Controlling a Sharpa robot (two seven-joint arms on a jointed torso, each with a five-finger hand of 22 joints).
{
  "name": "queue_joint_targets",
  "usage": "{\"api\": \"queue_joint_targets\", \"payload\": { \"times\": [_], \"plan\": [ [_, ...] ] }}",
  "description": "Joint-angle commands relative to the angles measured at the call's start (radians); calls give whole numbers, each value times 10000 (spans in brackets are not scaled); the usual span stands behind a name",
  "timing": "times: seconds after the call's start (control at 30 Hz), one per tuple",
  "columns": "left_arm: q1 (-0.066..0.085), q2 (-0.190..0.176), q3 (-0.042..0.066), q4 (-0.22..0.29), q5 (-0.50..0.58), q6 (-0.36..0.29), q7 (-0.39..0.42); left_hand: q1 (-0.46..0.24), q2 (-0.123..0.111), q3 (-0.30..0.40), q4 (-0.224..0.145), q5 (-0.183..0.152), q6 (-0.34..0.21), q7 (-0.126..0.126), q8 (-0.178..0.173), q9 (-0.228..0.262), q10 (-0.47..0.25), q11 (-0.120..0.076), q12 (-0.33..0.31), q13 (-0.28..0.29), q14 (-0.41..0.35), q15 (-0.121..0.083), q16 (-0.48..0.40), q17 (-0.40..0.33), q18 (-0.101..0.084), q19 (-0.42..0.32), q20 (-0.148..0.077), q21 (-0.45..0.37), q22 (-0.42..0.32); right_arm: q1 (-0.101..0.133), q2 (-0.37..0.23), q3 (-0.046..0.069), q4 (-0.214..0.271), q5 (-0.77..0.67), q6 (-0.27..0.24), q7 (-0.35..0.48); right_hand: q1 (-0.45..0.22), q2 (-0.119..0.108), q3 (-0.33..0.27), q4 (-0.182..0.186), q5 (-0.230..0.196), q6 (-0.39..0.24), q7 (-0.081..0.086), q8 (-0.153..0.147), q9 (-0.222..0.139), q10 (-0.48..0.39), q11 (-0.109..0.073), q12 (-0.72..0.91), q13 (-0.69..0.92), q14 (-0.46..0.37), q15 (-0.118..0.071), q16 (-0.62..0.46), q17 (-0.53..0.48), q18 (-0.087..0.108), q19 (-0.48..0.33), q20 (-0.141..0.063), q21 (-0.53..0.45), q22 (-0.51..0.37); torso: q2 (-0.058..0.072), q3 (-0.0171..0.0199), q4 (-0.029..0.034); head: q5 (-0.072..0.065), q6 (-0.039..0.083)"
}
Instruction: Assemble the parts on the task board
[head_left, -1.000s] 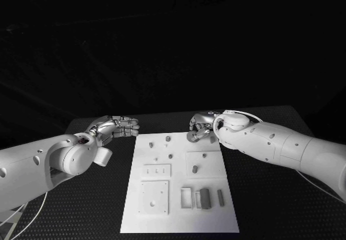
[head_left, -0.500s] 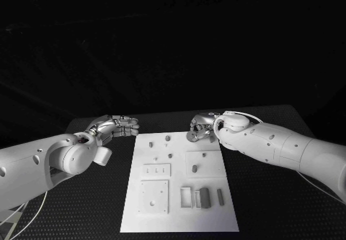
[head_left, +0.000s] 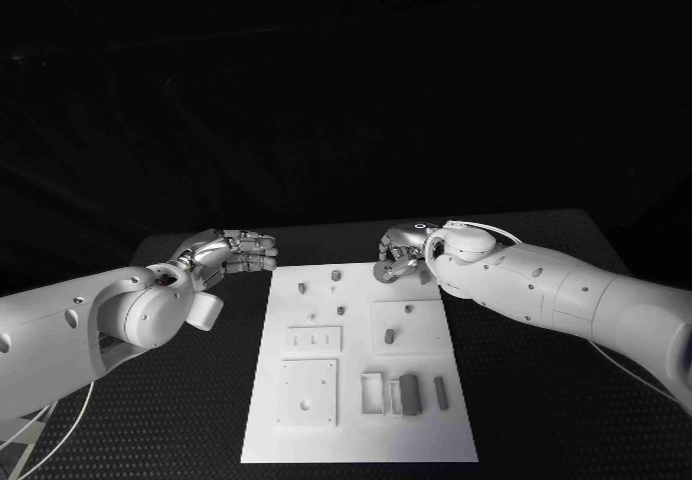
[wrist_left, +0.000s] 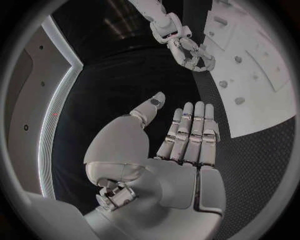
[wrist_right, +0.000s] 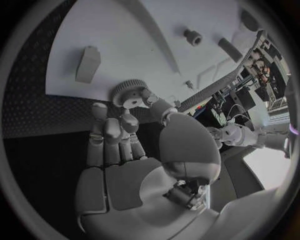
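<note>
Near edge of the task board (head_left: 274, 440): an empty pale frame, a grey block and a thin grey bar sit in a row, w/ a recessed square plate (head_left: 307, 393) beside them. Mid-board, a peg (head_left: 389, 338) stands in its own panel. Far end: right hand (head_left: 408, 254) pinches a toothed gear (wrist_right: 127, 91) betw. thumb and fingertips, poised over the board's far right corner, prob. lining it up for a post. Left hand (wrist_left: 169, 150) hangs off the board's far left side, holding nothing, fingers straight and together, likely kept clear.
</note>
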Motion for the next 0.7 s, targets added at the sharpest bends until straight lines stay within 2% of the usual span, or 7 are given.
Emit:
{"api": "queue_joint_targets", "payload": {
  "times": [0.03, 0.23, 0.7],
  "plan": [
    [17, 8, 10, 5, 16, 158, 58, -94, 20, -68, -2, -69, 43, 295, -35, -17, -31, 14, -33, -16, 54, -4, -57, 13, 10, -3, 7, -65, -13, -156, -11, -154, -106, -347, 339, -76, -1, 136, 11, -85, -9, 104, 8, 3, -4, 54, -43, 58, -14, -23, 7, 38, -18, 74, -46, -27, 56, 184, 0, -1, 392, 6, -16],
    [17, -35, 10, 35, 16, 145, 33, -100, 26, -70, 2, -70, 45, 295, -35, -18, -27, 14, -35, -17, 55, -4, -59, 15, 9, -2, 8, -64, -14, -193, -54, -193, -102, -493, 430, -94, 63, 75, -16, -122, -10, 93, 7, -8, -10, 64, -46, 61, -28, -21, 1, 54, -39, 74, -50, -34, 69, 187, 10, 11, 402, 37, 27],
    [19, -44, 15, 34, 16, 159, 49, -100, 29, -72, -2, -73, 51, 293, -35, -20, -21, 13, -39, -18, 56, -4, -66, 19, 10, -4, 7, -65, -16, -207, -176, -197, -72, -573, 302, -165, 47, -72, -63, -85, -9, 41, 38, -46, -29, 64, -17, 55, -53, -29, 26, 65, -72, 74, -51, -26, 73, 178, 5, 12, 378, 57, -33]
  ]
}}
